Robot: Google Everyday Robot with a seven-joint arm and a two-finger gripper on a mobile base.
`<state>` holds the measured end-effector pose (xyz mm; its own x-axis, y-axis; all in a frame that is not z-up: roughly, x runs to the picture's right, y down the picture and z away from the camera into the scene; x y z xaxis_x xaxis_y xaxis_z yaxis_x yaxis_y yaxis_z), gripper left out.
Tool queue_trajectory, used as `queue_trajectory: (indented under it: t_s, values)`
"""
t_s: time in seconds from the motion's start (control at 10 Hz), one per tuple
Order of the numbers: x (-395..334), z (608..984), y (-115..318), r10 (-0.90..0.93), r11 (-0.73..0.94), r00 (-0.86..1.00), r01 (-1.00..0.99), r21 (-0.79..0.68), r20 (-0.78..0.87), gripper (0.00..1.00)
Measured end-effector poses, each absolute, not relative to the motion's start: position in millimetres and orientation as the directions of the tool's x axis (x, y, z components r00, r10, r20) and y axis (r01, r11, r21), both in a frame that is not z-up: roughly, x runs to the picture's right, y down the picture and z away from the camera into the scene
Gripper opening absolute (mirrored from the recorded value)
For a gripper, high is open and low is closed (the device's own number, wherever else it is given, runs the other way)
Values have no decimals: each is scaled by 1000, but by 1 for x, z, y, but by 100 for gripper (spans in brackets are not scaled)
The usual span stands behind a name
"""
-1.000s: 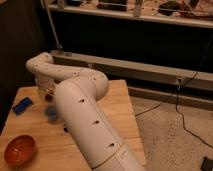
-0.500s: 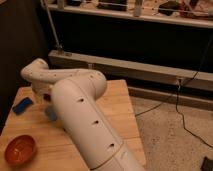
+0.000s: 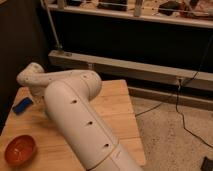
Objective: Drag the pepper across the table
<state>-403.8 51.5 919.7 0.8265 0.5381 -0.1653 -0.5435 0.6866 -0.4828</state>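
Swinging lower and further left since the earlier frames, the arm's (image 3: 80, 125) wrist (image 3: 31, 77) now hangs over the worktop's (image 3: 117, 115) back-left part, and the forearm covers the blue cup that showed a moment ago. In the one camera view the arm is a thick, smooth, glossy white tube with rounded joints and a row of small dark holes down its side; it fills the middle and is cut off at the bottom edge. The end effector lies below the wrist, behind the forearm, so it does not show; its jaws stand spread wide, and no held thing can be seen. The pepper cannot be made out: the arm hides much of the worktop's left and centre. A flat blue block (image 3: 22, 105) lies near the left edge, and a round orange-red bowl (image 3: 20, 150), shallow and shiny, sits at the front-left corner, well apart from the block. The worktop is pale wooden planking with visible seams and grain. Right of it is speckled grey floor (image 3: 170, 142), crossed by a thin black cable (image 3: 178, 107). Behind runs a long grey ledge (image 3: 125, 67) below a dark wall, with a metal post (image 3: 52, 25) and a cluttered shelf along the top, too blurred to read.
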Motion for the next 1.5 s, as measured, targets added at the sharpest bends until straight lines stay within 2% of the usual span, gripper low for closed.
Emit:
queue_trajectory:
  t_s: [0.9,1.0,1.2,1.5]
  values:
    - [-399,938,40,553,633,800,-585,-507,-233,65]
    - [-397,941,39,550,630,800,-586,-509,-239,63]
    - [-394,946,37,547,630,800,-587,-509,-246,48]
    - [-392,950,36,538,634,805,-582,-509,-251,46]
